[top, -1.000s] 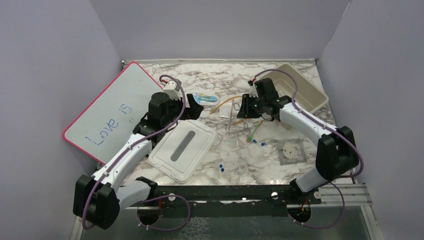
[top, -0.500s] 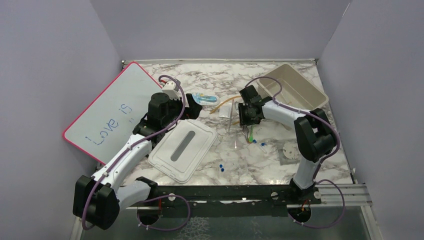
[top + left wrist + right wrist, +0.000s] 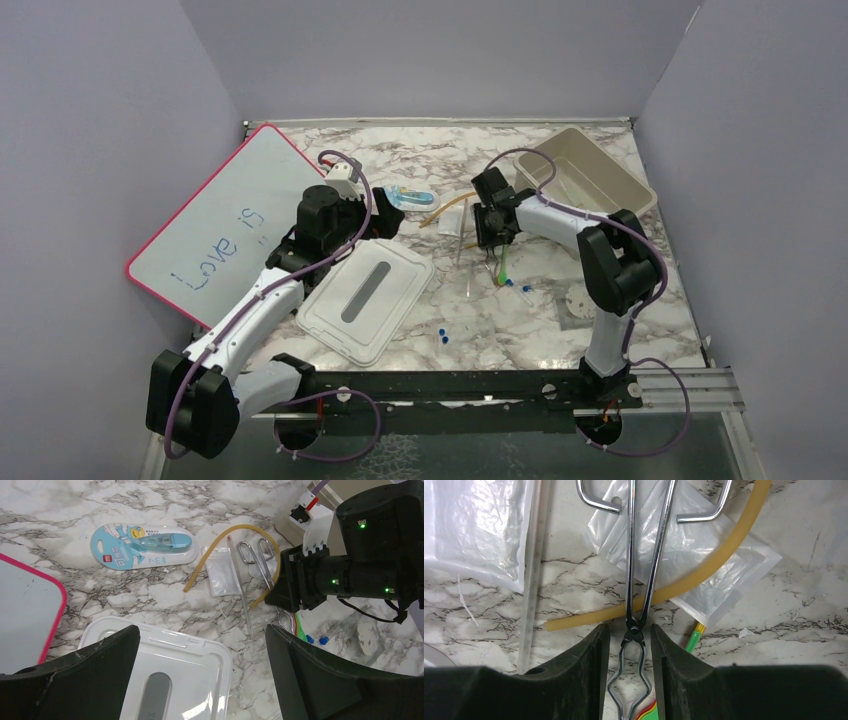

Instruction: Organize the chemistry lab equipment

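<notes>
The metal forceps [image 3: 644,580] lie flat on the marble, handles [image 3: 257,555] pointing away, crossing the amber tubing [image 3: 724,550] and a clear bag [image 3: 704,570]. My right gripper [image 3: 630,635] is down over them, part open, one finger on each side of the forceps' bowed tip end, close against it. In the top view the right gripper [image 3: 492,238] sits beside the thin green stick [image 3: 504,266], whose end shows by the right finger [image 3: 693,640]. A glass rod [image 3: 241,595] and a second bag [image 3: 222,575] lie to the left. My left gripper [image 3: 200,640] hangs wide open above the white lid [image 3: 165,680].
A pink-rimmed whiteboard [image 3: 220,220] leans at the left. A beige bin [image 3: 600,175] stands at the back right. A blue correction-tape pack [image 3: 145,545] lies behind the lid [image 3: 365,295]. Small blue-capped vials [image 3: 441,336] and a bagged round disc [image 3: 583,300] lie near the front.
The right arm folded its elbow inward and brought its gripper down over the forceps' tip end. The left arm has not moved.
</notes>
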Controlling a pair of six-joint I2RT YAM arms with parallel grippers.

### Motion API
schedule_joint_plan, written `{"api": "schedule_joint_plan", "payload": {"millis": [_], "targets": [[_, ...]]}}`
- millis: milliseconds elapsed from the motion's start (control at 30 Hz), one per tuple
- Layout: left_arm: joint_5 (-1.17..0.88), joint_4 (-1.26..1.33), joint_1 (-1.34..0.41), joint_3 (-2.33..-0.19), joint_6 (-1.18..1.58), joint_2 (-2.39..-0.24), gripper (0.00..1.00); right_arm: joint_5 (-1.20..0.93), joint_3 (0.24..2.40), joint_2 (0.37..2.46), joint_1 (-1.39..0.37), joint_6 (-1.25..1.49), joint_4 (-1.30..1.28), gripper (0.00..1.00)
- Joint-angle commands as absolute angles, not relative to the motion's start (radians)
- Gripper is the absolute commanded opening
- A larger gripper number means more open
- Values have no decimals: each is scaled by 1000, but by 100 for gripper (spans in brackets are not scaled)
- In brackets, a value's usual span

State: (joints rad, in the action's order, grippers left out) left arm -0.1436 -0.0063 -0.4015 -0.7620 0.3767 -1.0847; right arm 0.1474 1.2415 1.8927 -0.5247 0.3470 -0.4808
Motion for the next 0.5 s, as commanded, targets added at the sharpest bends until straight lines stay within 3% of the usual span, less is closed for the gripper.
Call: {"api": "schedule_joint_plan", "payload": {"millis": [0, 233, 467], "targets": [[-144, 2, -405, -785, 362, -1086, 99, 165, 1252, 1950, -532, 377, -482, 38], [-143, 2, -405, -784, 362, -1085, 99, 139, 1231, 1923, -532, 411, -457, 13], [-149, 2, -406, -783, 360, -1080, 99, 115, 1210, 1823, -532, 401, -413, 5]]}}
